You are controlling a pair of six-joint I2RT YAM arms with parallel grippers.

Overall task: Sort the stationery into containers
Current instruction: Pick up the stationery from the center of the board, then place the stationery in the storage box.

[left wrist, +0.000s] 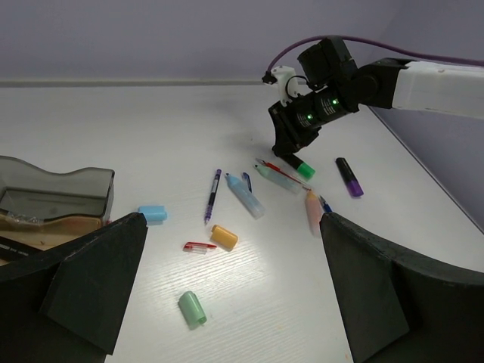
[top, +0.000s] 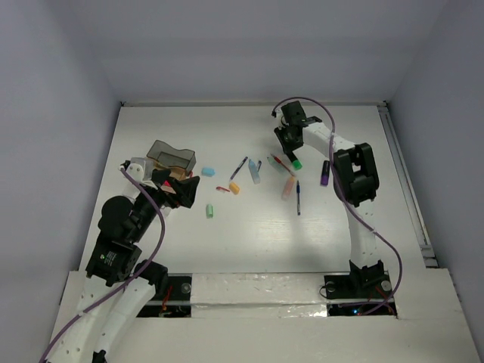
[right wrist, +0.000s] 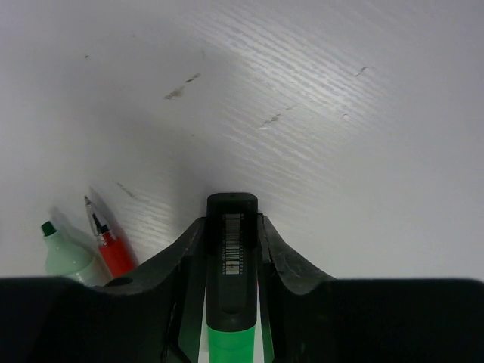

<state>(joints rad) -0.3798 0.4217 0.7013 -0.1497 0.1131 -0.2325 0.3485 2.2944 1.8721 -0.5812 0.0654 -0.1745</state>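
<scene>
Right end effector (right wrist: pixel 231 224) clamped on a green highlighter (right wrist: pixel 231 295) far and right of centre on the white surface (right wrist: pixel 318 113), red pen (right wrist: pixel 113 251) just left of it, left end effector (left wrist: pixel 232 218) spread wide beside the grey container (left wrist: pixel 68 185) at left, mint cap (left wrist: pixel 192 308) and orange cap (left wrist: pixel 224 237) lying between.

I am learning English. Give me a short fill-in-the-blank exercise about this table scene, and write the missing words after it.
1. The right claw grips a black and ____ highlighter.
2. The left claw stands wide ____.
3. The grey container sits beside the ____ claw.
4. The purple highlighter lies close to the ____ arm.

Missing words: green; open; left; right.
</scene>
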